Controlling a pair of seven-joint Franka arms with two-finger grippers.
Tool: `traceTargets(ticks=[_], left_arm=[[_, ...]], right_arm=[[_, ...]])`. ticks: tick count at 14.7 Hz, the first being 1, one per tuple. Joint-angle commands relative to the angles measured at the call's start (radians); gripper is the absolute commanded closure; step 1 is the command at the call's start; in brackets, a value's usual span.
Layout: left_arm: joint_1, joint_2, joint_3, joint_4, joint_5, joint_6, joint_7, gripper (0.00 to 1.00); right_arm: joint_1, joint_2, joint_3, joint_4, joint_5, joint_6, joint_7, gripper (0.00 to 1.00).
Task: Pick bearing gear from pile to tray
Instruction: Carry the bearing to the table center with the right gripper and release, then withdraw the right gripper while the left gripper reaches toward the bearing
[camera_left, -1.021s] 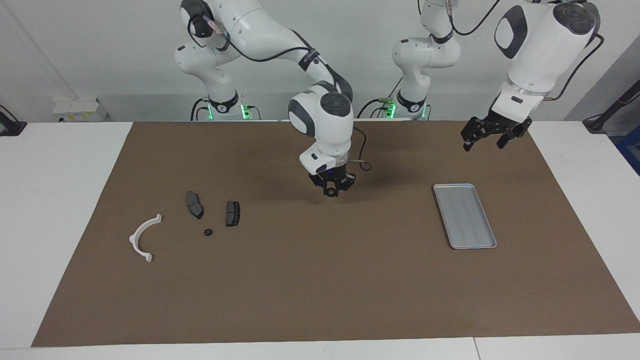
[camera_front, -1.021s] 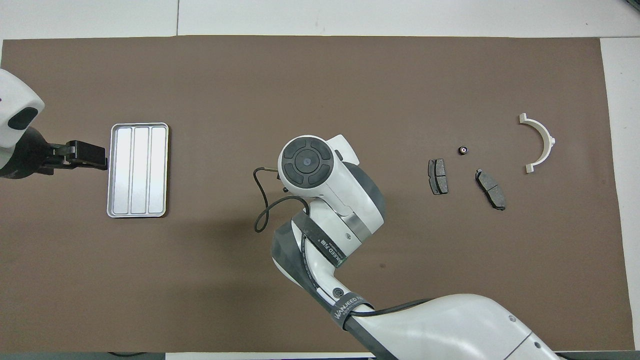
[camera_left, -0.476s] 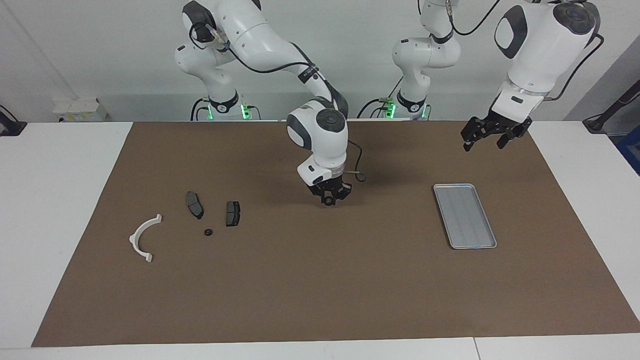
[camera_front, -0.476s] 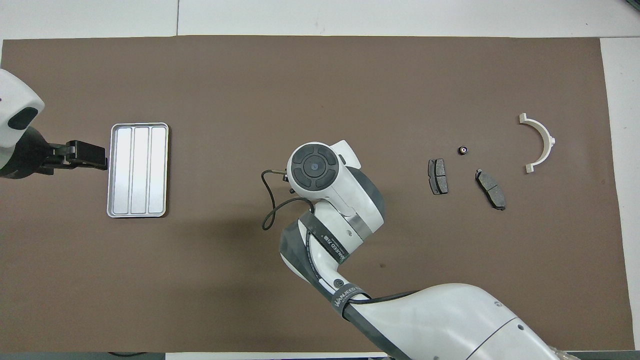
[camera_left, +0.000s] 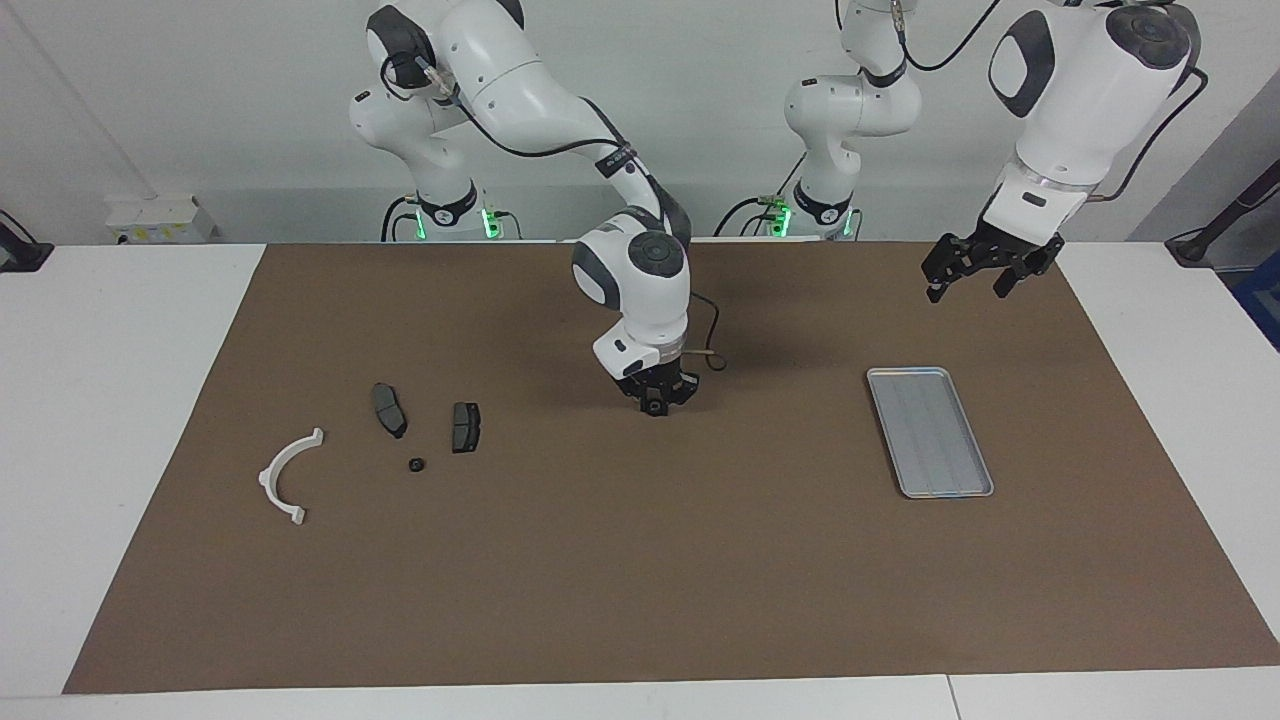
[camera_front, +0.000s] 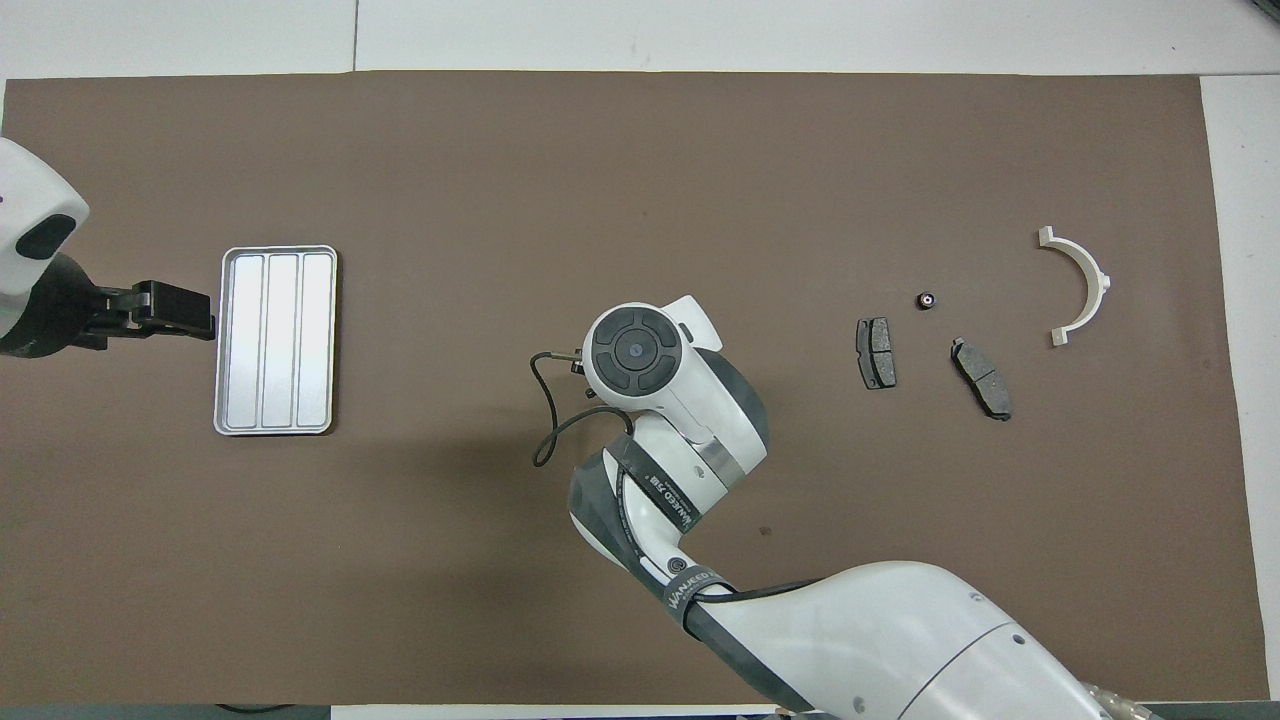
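My right gripper (camera_left: 655, 407) hangs low over the middle of the brown mat, shut on a small black round bearing gear (camera_left: 655, 409). In the overhead view its own wrist hides both. The pile lies toward the right arm's end: a white half-ring bracket (camera_left: 290, 475) (camera_front: 1078, 285), two dark grey pads (camera_left: 389, 409) (camera_left: 465, 427) and a tiny black round piece (camera_left: 416, 464) (camera_front: 926, 299). The silver tray (camera_left: 929, 431) (camera_front: 276, 340) lies toward the left arm's end with nothing in it. My left gripper (camera_left: 968, 280) (camera_front: 190, 310) waits open, raised beside the tray.
A brown mat (camera_left: 640, 560) covers most of the white table. A black cable (camera_front: 545, 420) loops off the right wrist. Bare mat lies between the right gripper and the tray.
The right gripper has come down toward the mat with the bearing gear in it, drifting slightly toward the pile's end. The left arm has not moved.
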Motion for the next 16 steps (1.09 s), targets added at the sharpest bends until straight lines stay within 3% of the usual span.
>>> traceTargets(ticks=[1,2,3,4,5,6,11,16], left_arm=[[0.000,0.004,0.004,0.014,-0.013,-0.012,0.015,0.00],[0.000,0.004,0.004,0.014,-0.015,-0.012,0.015,0.00],[0.000,0.004,0.004,0.014,-0.013,-0.012,0.015,0.00],[0.000,0.004,0.004,0.014,-0.013,-0.012,0.015,0.00],[0.000,0.004,0.004,0.014,-0.013,-0.012,0.015,0.00],[0.000,0.004,0.004,0.014,-0.015,-0.015,0.015,0.00],[-0.001,0.004,0.004,0.014,-0.015,-0.012,0.012,0.00],[-0.006,-0.001,0.002,0.004,-0.013,-0.001,-0.058,0.00]], right_arm=[[-0.008,-0.006,0.005,-0.019,-0.009,0.027,0.002,1.00],[-0.011,-0.006,0.007,-0.019,-0.001,0.028,0.002,1.00],[-0.011,-0.006,0.005,-0.022,0.002,0.034,0.003,0.86],[-0.011,-0.006,0.005,-0.034,0.004,0.046,0.005,0.56],[-0.011,-0.006,0.005,-0.034,0.005,0.049,0.006,0.39],[-0.012,-0.006,0.005,-0.028,0.004,0.040,0.006,0.28],[-0.075,-0.046,0.001,0.035,-0.004,-0.056,-0.039,0.17],[-0.300,-0.140,0.002,0.032,0.004,-0.156,-0.493,0.14]])
